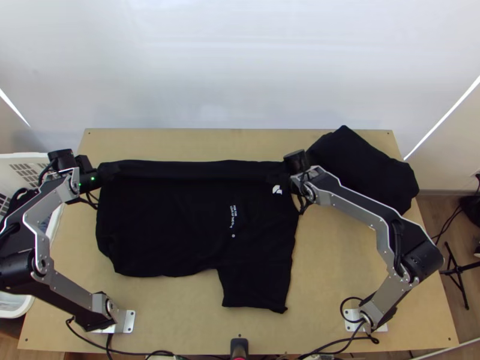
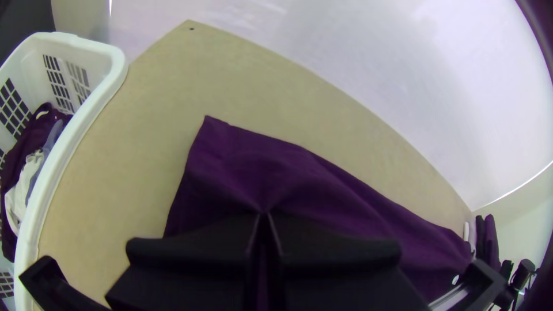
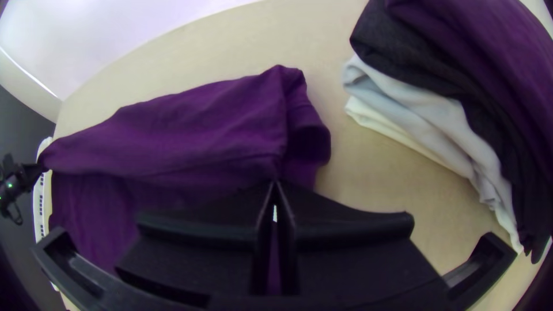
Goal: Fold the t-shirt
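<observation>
The black fabric t-shirt point(image 1: 168, 222) lies partly folded across the light wooden bench point(image 1: 342, 264); jaws of the black left gripper point(image 1: 108, 172) pinch its ten-o'clock corner, the black right gripper's point(image 1: 281, 178) its two-o'clock end.

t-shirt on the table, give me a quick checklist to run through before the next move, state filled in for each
1. Left gripper has the t-shirt: ok, fingers shut on its far left part.
2. Right gripper has it too: ok, fingers shut on its far right part.
3. Far side turned over: ok, a long strip lies along the far edge.
4. Near sleeve folded in: not ok, it sticks out toward the near table edge.
5. Stack of clothes clear of the t-shirt: ok, bare table between them.
6. Layers under the strip smooth: cannot tell, hidden.
</observation>
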`<state>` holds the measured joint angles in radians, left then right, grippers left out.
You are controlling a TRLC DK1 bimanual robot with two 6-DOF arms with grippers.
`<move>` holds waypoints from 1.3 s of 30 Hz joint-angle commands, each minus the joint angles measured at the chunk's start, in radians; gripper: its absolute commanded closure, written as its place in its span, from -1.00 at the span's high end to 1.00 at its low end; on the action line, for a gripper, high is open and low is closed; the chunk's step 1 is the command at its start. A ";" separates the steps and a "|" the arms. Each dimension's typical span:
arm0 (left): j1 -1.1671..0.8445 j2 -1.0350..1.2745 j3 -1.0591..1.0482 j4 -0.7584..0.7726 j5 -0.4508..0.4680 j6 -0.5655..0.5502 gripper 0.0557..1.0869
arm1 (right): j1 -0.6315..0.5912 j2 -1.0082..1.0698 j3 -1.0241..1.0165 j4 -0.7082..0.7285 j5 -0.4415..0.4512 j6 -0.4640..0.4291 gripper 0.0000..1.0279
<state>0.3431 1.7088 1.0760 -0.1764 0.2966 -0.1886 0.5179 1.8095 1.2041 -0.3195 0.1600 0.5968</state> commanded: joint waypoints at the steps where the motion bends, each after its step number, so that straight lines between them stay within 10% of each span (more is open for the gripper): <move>1: 0.020 -0.074 -0.033 -0.064 0.021 0.009 -0.93 | 0.030 -0.021 -0.057 -0.001 0.018 -0.003 -0.95; 7: 0.016 -0.089 -0.096 -0.066 0.022 0.009 -0.81 | 0.028 -0.009 -0.078 0.034 0.023 -0.003 -0.94; 12: -0.010 -0.129 -0.116 -0.123 0.024 0.032 0.89 | 0.030 -0.018 -0.077 0.025 0.023 -0.029 0.27; 17: -0.010 -0.227 -0.116 -0.138 0.027 -0.015 0.91 | 0.047 -0.142 -0.038 -0.224 0.023 0.052 0.87; 27: 0.005 -0.316 -0.099 -0.173 0.029 -0.046 0.90 | 0.376 -0.289 -0.141 -0.911 0.021 0.190 0.92; 30: -0.004 -0.330 -0.094 -0.176 0.027 -0.075 0.90 | 0.498 -0.340 -0.184 -0.928 0.035 0.325 0.91; 39: -0.006 -0.383 -0.074 -0.212 0.013 -0.143 0.91 | 0.531 -0.624 -0.313 -0.606 0.052 0.368 0.91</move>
<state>0.3393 1.3685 0.9871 -0.3618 0.3241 -0.2893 0.9955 1.4036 0.9947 -1.0790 0.2138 0.9005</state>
